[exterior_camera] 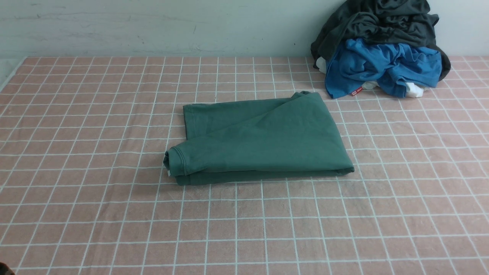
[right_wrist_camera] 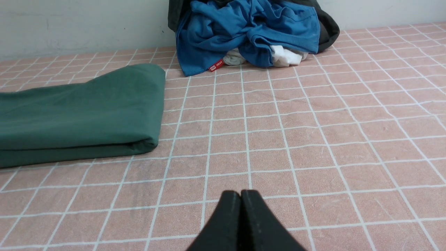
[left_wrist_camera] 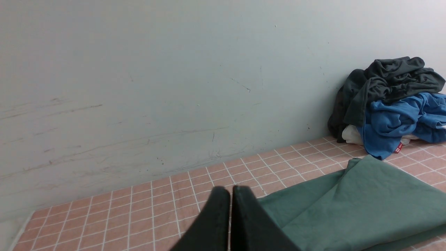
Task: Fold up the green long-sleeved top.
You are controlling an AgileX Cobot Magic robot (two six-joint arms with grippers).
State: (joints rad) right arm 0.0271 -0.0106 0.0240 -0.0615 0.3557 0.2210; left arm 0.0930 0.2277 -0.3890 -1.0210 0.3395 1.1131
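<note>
The left gripper (left_wrist_camera: 230, 195) is closed, its two black fingers (left_wrist_camera: 216, 216) pressed together with only a thin seam between them, and it holds nothing; it hangs above the cloth (left_wrist_camera: 139, 212) with the top (left_wrist_camera: 352, 205) just beyond it. The right gripper (right_wrist_camera: 240, 198) is likewise closed and empty, tips meeting, over bare pink checked cloth (right_wrist_camera: 313, 139) well apart from the top (right_wrist_camera: 80, 108). In the front view only a dark sliver of an arm shows, at the bottom left corner. The top (exterior_camera: 263, 137) lies folded into a rough rectangle near the middle of the cloth (exterior_camera: 95, 214), a cuffed sleeve end at its near left corner. Behind it to the right, against the wall (exterior_camera: 153, 26), sits a heap of clothes (exterior_camera: 382, 49): dark, blue and a bit of white.
</note>
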